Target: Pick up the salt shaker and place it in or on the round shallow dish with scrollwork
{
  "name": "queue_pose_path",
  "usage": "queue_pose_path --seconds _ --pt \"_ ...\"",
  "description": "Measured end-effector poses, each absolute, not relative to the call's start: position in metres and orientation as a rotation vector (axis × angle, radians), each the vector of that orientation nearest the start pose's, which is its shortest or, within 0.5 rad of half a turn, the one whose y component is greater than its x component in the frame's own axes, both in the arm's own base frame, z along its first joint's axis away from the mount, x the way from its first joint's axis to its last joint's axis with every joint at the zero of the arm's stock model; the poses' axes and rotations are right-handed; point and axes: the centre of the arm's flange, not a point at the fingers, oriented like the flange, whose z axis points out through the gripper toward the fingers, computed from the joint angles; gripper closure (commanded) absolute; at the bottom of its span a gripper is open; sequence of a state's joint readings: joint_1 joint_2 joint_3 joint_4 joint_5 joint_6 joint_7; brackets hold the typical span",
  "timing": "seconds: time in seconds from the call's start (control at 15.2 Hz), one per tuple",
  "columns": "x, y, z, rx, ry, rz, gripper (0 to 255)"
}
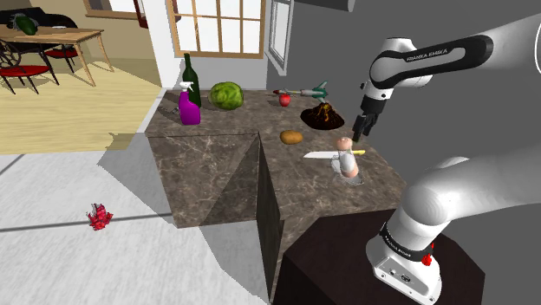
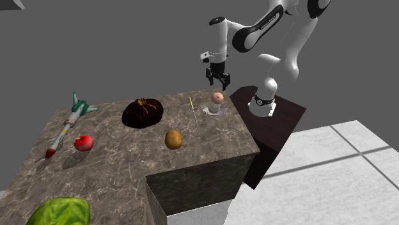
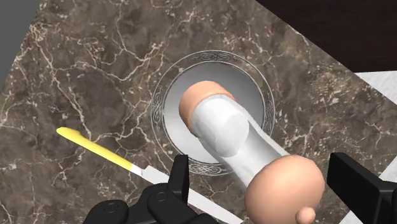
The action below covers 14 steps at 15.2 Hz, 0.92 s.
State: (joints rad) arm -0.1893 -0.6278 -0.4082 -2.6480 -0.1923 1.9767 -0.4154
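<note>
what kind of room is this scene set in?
Probably a home kitchen with a dining area: a dark veined stone-look counter holding a round green cabbage, and a wooden dining table with red-seated chairs beyond.

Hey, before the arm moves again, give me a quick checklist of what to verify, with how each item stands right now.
1. Salt shaker in the round dish: ok, it stands upright in the dish's well.
2. Claw open: ok, its fingers stand apart on either side of the shaker's cap, touching nothing.
3. Claw above the shaker: ok, the second exterior view shows a gap between them.
4. Knife off the dish: cannot tell, its blade passes close by the rim.
</note>
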Motion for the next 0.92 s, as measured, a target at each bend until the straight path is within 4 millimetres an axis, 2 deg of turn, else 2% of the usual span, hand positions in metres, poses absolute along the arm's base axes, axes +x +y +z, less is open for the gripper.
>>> queue_pose_path --seconds 0.2,0.53,0.92 --pt "0.287 -0.204 0.416 -3.053 0.028 0.057 0" --pt "0.289 -0.210 0.460 -3.053 0.028 0.055 0" --pt "0.289 -0.208 0.465 -3.053 0.028 0.057 0"
